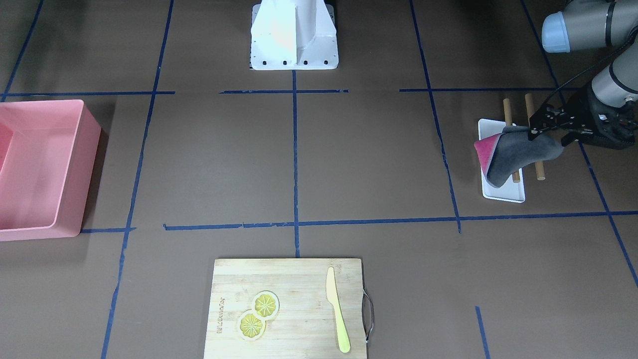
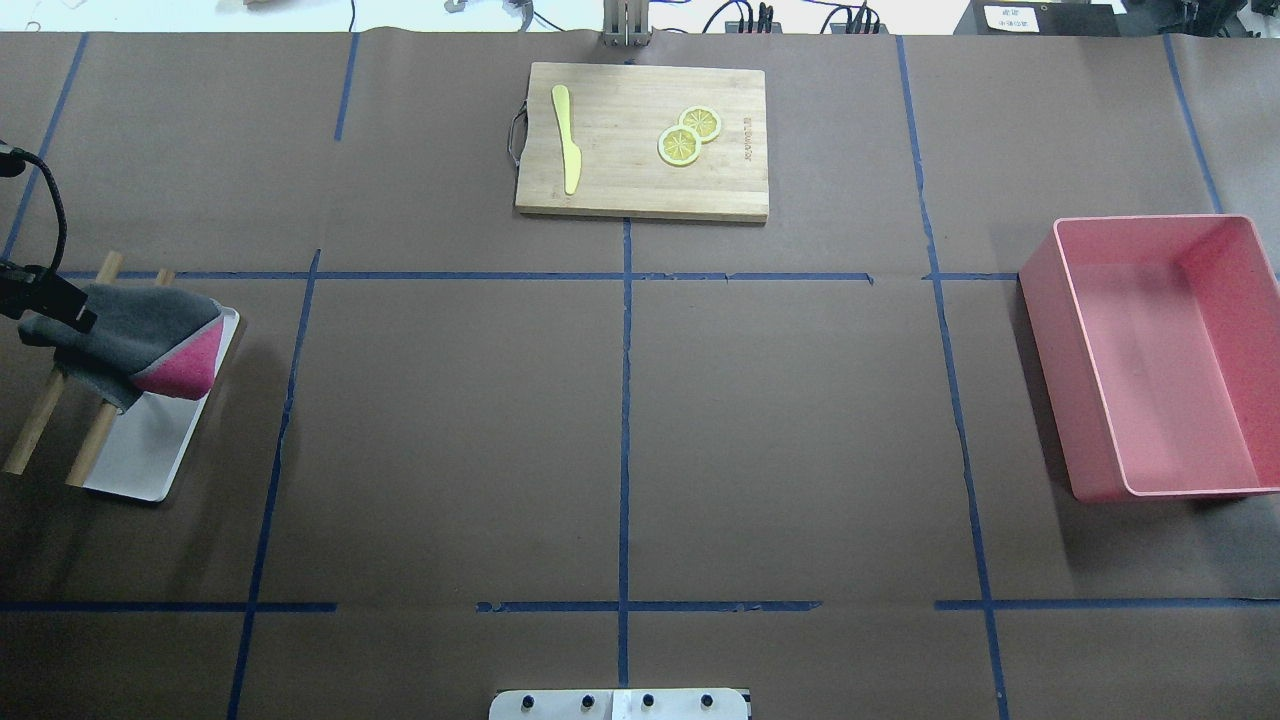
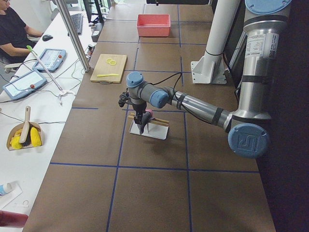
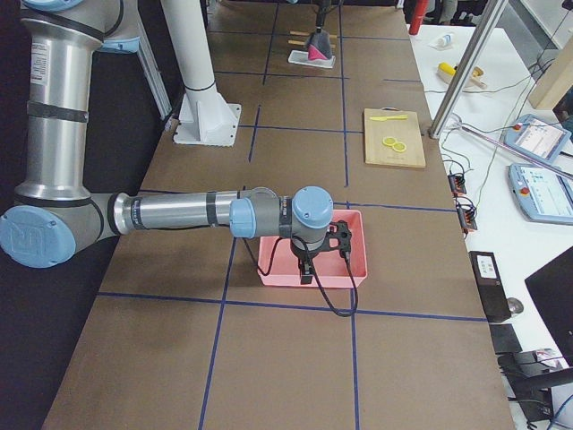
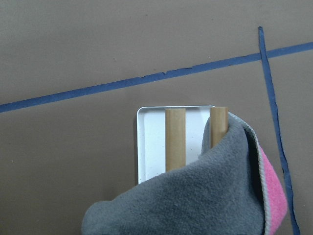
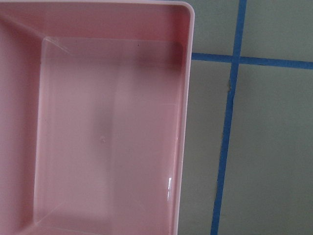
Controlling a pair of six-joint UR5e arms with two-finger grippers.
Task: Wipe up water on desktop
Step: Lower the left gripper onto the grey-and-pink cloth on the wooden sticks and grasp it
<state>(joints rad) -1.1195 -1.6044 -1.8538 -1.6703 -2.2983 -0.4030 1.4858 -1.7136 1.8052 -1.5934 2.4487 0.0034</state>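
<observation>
Once I've clamped the grey-and-pink fleece cloth (image 1: 518,152) in my left jaws, I'd clear the round wooden dowels (image 1: 530,107), then press it flat on the matte brown counter (image 1: 374,159).

Left gripper (image 1: 536,130) closes on grey-pink cloth (image 1: 518,150) above white tray (image 1: 503,192).

The cloth (image 1: 523,149) hides part of both wooden rods (image 1: 529,104) and the tray (image 1: 503,192) from you. On the right gripper (image 4: 306,273) you cannot make out the jaws.

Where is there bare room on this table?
The middle squares of the desktop, between cutting board, pink bin and white tray, are bare. It is crowded at the tray, where the left gripper is closing on a cloth over two wooden rods.
</observation>
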